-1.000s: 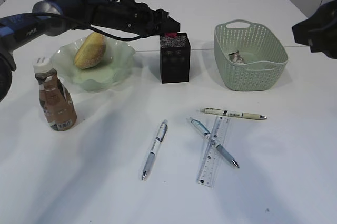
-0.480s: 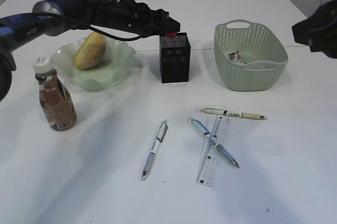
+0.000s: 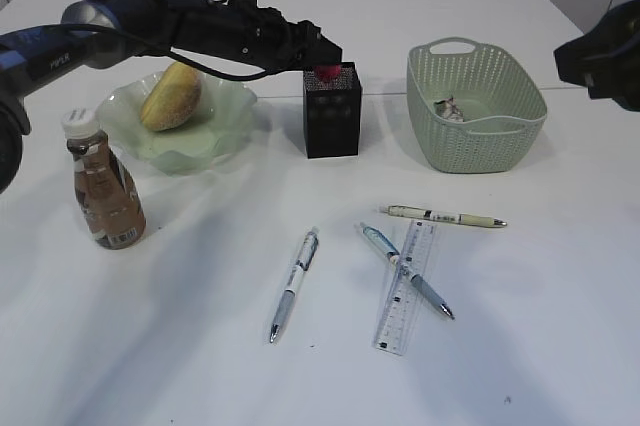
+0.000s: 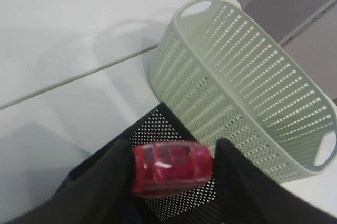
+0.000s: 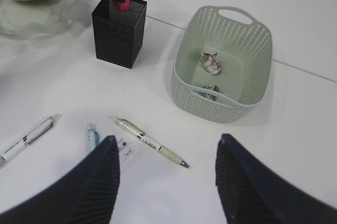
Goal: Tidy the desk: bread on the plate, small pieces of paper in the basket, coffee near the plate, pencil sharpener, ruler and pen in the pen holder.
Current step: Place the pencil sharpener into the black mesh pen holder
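My left gripper (image 3: 325,54) hovers over the black mesh pen holder (image 3: 332,116). The red pencil sharpener (image 4: 171,169) sits blurred between its fingers, with a gap on the right side, just over the holder's mouth (image 4: 163,124). The bread (image 3: 172,96) lies on the green plate (image 3: 215,136), and the coffee (image 3: 105,191) stands in front of the plate. Three pens (image 3: 293,284) (image 3: 407,269) (image 3: 443,216) and the clear ruler (image 3: 408,291) lie on the desk (image 3: 200,346). My right gripper (image 5: 167,145) is open and empty above the desk.
The green basket (image 3: 475,116) stands right of the pen holder with crumpled paper pieces (image 5: 212,61) inside. The right arm (image 3: 605,51) shows at the exterior view's right edge. One pen lies across the ruler.
The left jaws have widened a little and the red sharpener now shows lower, at the holder's rim. The right arm has not moved.
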You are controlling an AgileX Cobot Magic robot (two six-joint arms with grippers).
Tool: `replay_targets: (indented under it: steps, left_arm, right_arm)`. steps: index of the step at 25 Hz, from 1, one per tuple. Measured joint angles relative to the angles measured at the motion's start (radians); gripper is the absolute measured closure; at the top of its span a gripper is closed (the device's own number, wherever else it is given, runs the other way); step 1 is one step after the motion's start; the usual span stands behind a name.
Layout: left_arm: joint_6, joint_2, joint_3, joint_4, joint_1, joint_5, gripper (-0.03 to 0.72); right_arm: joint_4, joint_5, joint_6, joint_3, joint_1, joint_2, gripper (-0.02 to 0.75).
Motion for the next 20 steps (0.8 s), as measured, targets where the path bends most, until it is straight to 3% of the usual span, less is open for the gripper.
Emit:
replay_targets:
  steps: [12,20]
  left_arm:
    - [0.0,0.0,0.0,0.056,0.0,0.028,0.325]
    - [0.0,-0.059,0.0,0.278,0.0,0.091,0.325]
  right_arm:
    - [0.002,-0.002,0.0,0.0,0.0,0.0,0.279]
    - [0.002,-0.002,0.0,0.0,0.0,0.0,0.279]
